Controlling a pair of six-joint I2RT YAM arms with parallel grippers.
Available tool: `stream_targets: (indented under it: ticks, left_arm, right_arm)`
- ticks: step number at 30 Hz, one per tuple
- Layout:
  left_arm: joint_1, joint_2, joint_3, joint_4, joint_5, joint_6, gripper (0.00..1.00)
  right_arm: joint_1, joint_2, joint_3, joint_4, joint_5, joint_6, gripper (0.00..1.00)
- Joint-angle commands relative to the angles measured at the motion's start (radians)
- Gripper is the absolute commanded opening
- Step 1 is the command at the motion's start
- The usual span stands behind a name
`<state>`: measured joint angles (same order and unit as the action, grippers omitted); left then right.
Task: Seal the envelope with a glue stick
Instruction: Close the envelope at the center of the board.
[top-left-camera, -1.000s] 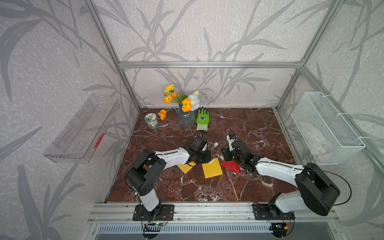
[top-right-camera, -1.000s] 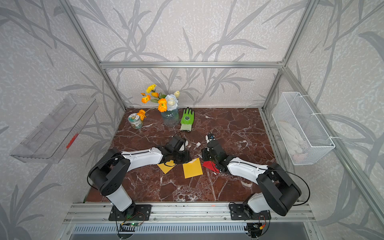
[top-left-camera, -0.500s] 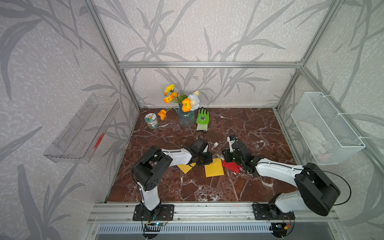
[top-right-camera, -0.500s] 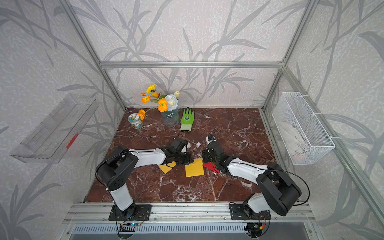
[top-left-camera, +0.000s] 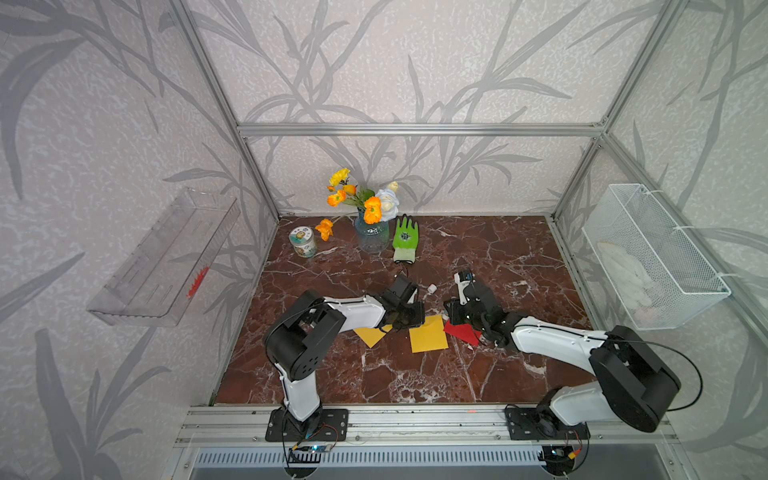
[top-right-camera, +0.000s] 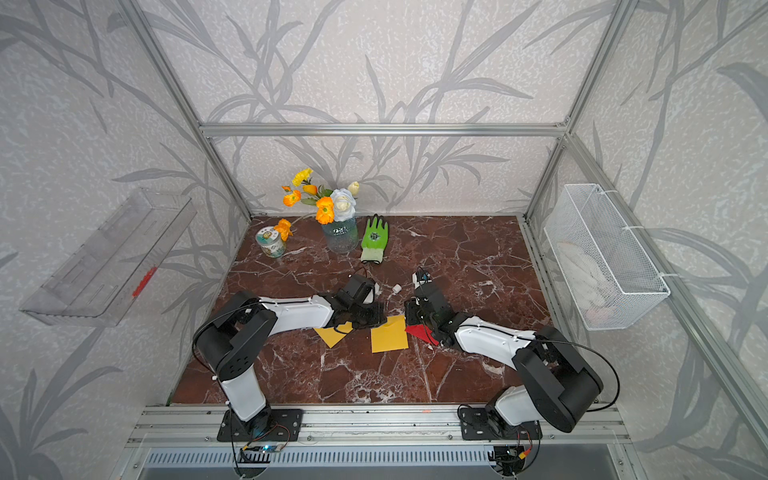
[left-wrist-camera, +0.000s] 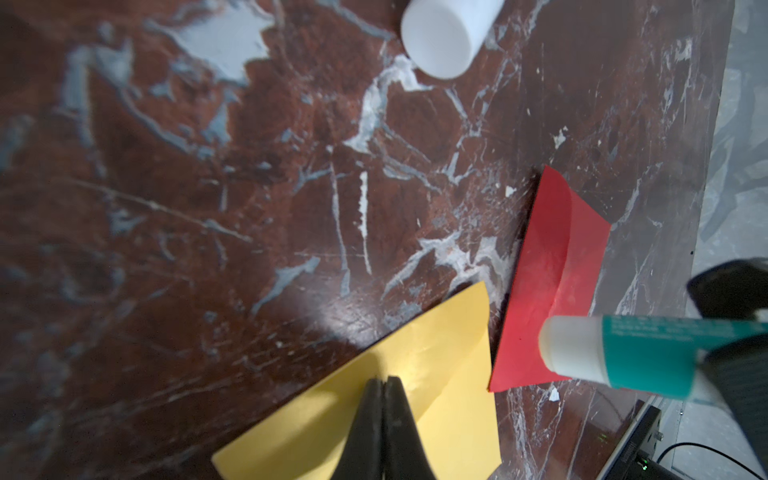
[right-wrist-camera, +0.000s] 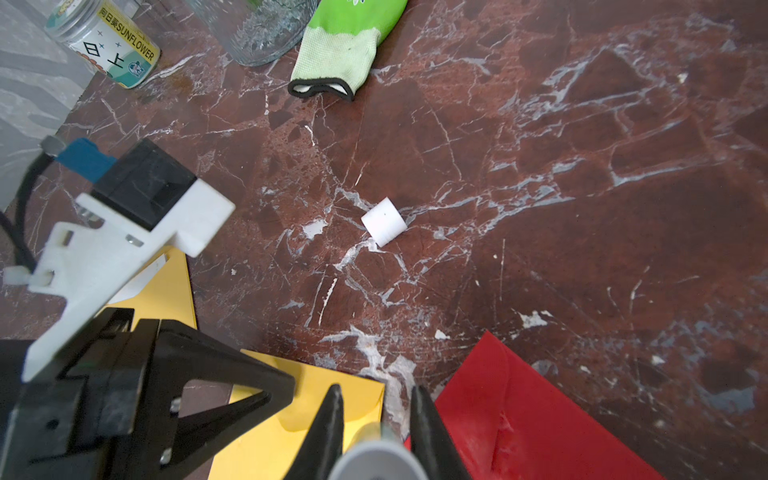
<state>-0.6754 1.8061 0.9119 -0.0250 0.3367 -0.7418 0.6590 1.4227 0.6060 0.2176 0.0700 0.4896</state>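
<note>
Left tool (left-wrist-camera: 384, 390) shifted onto middle yellow envelope (left-wrist-camera: 449, 353), pinched closed | right tool (right-wrist-camera: 376, 392) clamps glue stick (left-wrist-camera: 623, 355)

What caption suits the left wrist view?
Shut left gripper over yellow envelope; uncapped glue stick near red envelope; white cap on table.

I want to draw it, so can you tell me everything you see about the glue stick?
The glue stick is a small round tube, plastic by its look, with a teal printed label and a white end. Its white cap is off, lying apart on the marble table. The right gripper is shut on the tube, white end pointing out over the red envelope; whether it touches the paper, I cannot tell.
</note>
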Motion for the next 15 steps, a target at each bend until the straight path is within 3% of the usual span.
stream_targets:
  ticks: [1,10,15]
  left_arm:
    - [0.036,0.041,-0.064,-0.186,-0.166,0.005,0.06]
    - [0.034,0.027,0.005,-0.355,-0.255,0.099,0.06]
    - [-0.031,0.068,0.134,-0.541,-0.41,0.162,0.07]
  right_arm:
    - [-0.004,-0.036,-0.008,-0.003,0.016,-0.005,0.0]
    - [-0.004,-0.055,-0.029,-0.012,0.024,-0.003,0.0]
    - [-0.004,-0.071,-0.04,-0.029,0.036,-0.006,0.0]
